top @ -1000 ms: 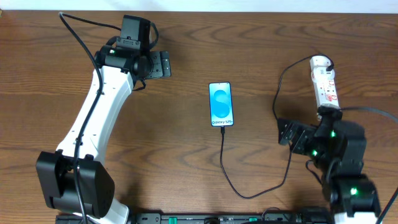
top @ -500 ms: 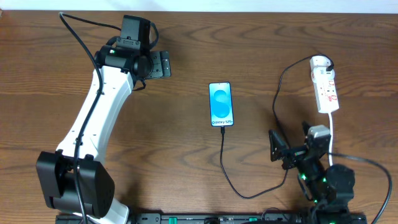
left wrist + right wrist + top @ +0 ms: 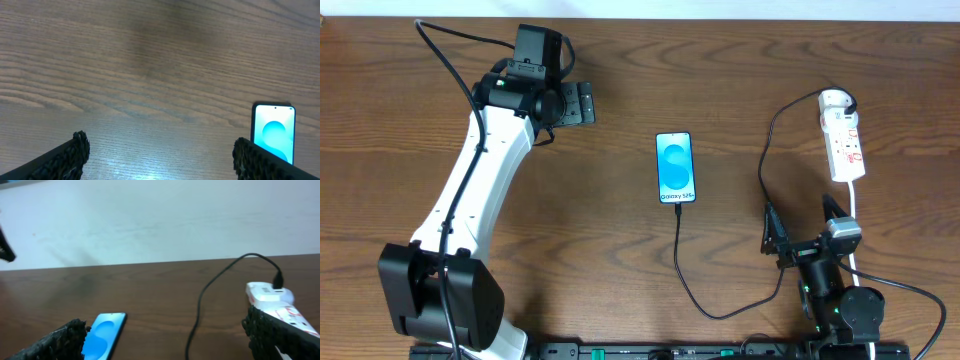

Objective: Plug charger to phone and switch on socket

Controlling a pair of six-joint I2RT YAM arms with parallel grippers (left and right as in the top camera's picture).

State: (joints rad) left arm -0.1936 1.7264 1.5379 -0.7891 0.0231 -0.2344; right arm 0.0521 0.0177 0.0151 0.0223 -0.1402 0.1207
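Note:
The phone [image 3: 675, 167] lies face up mid-table, its teal screen lit; it also shows in the left wrist view [image 3: 273, 134] and the right wrist view [image 3: 106, 334]. The charger [image 3: 682, 262] is a thin black cable that meets the phone's lower edge, loops near the front and runs up [image 3: 201, 296] to the socket [image 3: 843, 135], a white strip at the right [image 3: 272, 296]. My left gripper [image 3: 582, 103] [image 3: 161, 152] stands open over bare wood, far left of the phone. My right gripper [image 3: 801, 222] [image 3: 167, 336] is open and empty, below the socket, apart from it.
The strip's white lead [image 3: 856, 215] runs down past my right arm. The left arm's white link [image 3: 480, 190] crosses the left side of the table. A black rail [image 3: 650, 351] lines the front edge. A pale wall [image 3: 160, 220] stands behind the table.
My right arm has pulled back from the socket's lower end toward the front edge, and its gripper now points across the table. The left arm, phone and cable have not moved.

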